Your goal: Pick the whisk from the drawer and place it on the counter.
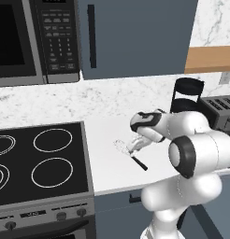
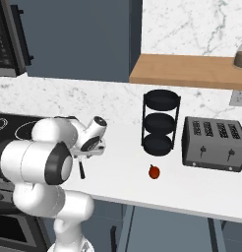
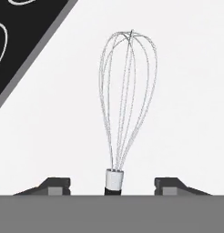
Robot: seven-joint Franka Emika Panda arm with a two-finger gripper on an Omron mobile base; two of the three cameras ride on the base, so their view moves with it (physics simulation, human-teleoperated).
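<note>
1. One whisk (image 3: 127, 104) lies flat on the white counter (image 1: 112, 177), near the counter's left end beside the stovetop (image 1: 39, 161), its wire head toward the stovetop side and its black handle slanting toward the front edge.
2. One gripper (image 3: 113, 185) hangs low right over the whisk; in the hand view its two dark fingertips (image 3: 53, 185) stand spread wide, one on each side of the whisk's silver collar, with clear gaps to it, so the jaws are apart and pinching nothing.
3. The stovetop shows four ring marks in the left base view, and its grey rim runs just beside the whisk's head.
4. One red fruit-like object (image 2: 154, 172) sits alone toward the counter's front edge, well apart from the whisk.
5. One black three-tier rack (image 2: 161, 122) stands near the back of the counter, with one grey toaster (image 2: 214, 143) with four slots just to its right.
6. One blue-grey cupboard door (image 1: 135, 35) with one vertical handle hangs above the counter, beside one microwave (image 1: 35, 39).
7. One wooden shelf (image 2: 187, 70) runs along the marble wall above the toaster.
</note>
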